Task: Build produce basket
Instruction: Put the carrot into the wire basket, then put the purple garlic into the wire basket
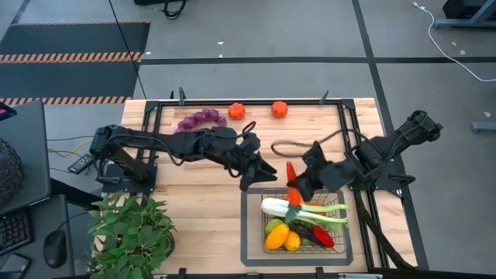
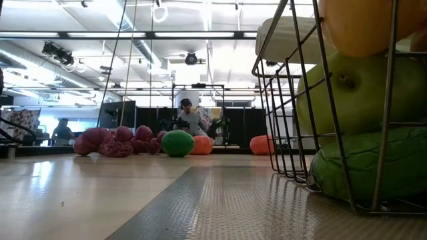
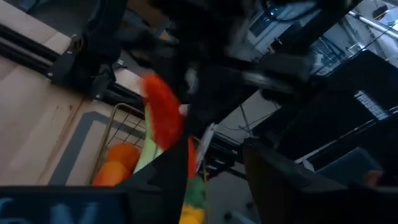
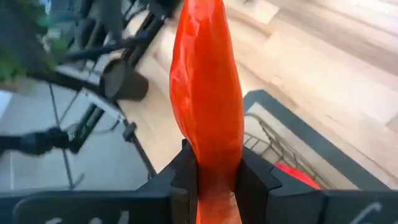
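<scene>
An orange-red carrot (image 4: 208,81) is up in the air over the far edge of the wire basket (image 1: 252,232), with my right gripper (image 4: 214,165) shut on it. In the high view the carrot (image 1: 291,170) shows beside my right gripper (image 1: 301,184). My left gripper (image 1: 266,167) reaches in from the left, just left of the carrot (image 3: 163,115), its fingers (image 3: 273,180) apart. The basket holds a leek (image 1: 298,208), a yellow pepper (image 1: 277,236) and other produce. Both grippers are out of the low view. My right gripper pinches the carrot around its middle between its two fingers. The carrot stands out on both sides of the fingers. The carrot is lifted clear of the table and the basket. My left gripper: I cannot tell whether a finger touches the carrot.
Purple grapes (image 1: 200,119) and two orange tomatoes (image 1: 236,111) (image 1: 279,108) lie along the table's far edge; a green lime (image 2: 177,143) shows among them in the low view. A potted plant (image 1: 132,229) stands at the near left. A cable loop (image 1: 291,146) lies behind the grippers.
</scene>
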